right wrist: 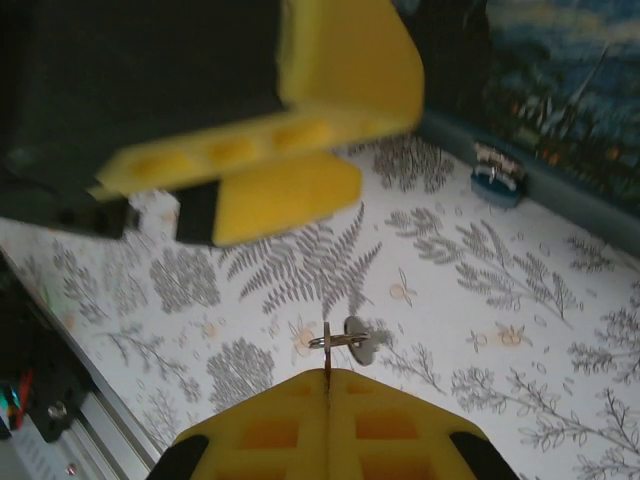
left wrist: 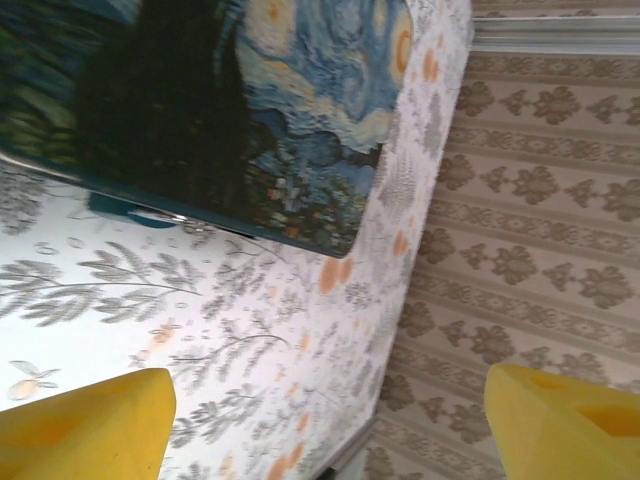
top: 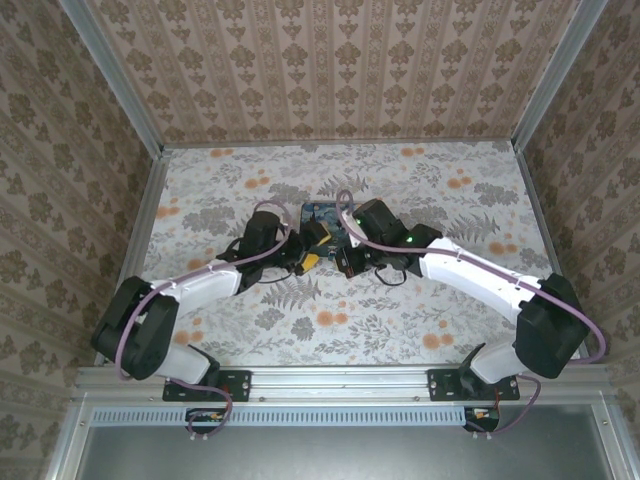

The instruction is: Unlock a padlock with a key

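The padlock (right wrist: 497,182), tiny and blue with a metal shackle, lies on the table against the foot of a painted-print box (right wrist: 560,100). In the left wrist view the padlock (left wrist: 120,207) peeks out under that box's edge. My right gripper (right wrist: 328,378) is shut on a key (right wrist: 327,355), held edge-on above the table, with a ring and a second key (right wrist: 358,340) hanging off it. My left gripper (left wrist: 325,410) is open, nothing between its yellow fingers (left wrist: 90,430). From above, both grippers, left (top: 308,258) and right (top: 347,262), meet just in front of the box (top: 322,213).
The left gripper's yellow fingers (right wrist: 300,130) hover close above and ahead of the key. The floral table (top: 430,310) is ringed by patterned walls, with a metal rail (top: 340,380) along the near edge.
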You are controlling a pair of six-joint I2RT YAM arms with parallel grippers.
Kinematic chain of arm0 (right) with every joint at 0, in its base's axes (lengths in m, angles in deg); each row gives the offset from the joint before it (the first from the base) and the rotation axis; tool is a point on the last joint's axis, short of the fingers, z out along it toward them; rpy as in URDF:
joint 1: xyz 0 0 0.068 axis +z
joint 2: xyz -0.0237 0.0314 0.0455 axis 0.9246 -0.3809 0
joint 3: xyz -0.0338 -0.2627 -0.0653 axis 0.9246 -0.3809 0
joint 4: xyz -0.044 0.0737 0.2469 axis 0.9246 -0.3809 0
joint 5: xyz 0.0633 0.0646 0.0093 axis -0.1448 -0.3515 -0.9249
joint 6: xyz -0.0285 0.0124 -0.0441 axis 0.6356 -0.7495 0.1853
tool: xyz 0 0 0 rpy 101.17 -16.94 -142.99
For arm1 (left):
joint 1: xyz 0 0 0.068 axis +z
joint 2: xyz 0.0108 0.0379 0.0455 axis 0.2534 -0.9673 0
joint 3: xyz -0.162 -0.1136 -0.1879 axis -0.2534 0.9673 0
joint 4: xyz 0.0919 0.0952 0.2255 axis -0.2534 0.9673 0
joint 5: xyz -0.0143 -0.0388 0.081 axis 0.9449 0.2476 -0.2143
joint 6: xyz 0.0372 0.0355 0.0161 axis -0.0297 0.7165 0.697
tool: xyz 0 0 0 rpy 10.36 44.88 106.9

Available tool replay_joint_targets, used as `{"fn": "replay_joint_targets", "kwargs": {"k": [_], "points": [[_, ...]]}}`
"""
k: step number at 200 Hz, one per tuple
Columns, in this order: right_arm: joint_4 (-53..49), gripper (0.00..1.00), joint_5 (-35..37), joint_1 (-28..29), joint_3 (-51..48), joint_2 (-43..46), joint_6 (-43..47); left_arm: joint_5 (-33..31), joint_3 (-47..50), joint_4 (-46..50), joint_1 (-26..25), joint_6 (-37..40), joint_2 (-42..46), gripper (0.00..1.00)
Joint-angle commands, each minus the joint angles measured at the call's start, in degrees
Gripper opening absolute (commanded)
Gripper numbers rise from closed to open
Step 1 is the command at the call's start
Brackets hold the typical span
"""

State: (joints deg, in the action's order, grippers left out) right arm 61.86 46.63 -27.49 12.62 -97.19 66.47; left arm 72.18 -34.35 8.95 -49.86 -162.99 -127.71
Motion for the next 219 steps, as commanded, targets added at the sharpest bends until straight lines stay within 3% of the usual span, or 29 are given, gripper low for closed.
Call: {"fn": "replay_joint_targets", "kwargs": {"k": [1, 113, 219], "points": [[2.2, 0.00, -0.2, -0.4, 3.2, 1.2, -1.8, 1.6, 1.0, -7.7, -0.8, -7.1, -1.9, 0.81], [5.7, 0.00, -0.9, -0.4, 6.3, -2.5, -3.3, 0.3, 1.3, -22.2, -2.3, -18.8, -4.4, 0.73], [7.1, 0.00, -0.1, -1.9, 3.2, -1.6, -3.6, -0.9, 2.4, -23.5, -2.6, -19.0, -4.9, 0.59]]}}
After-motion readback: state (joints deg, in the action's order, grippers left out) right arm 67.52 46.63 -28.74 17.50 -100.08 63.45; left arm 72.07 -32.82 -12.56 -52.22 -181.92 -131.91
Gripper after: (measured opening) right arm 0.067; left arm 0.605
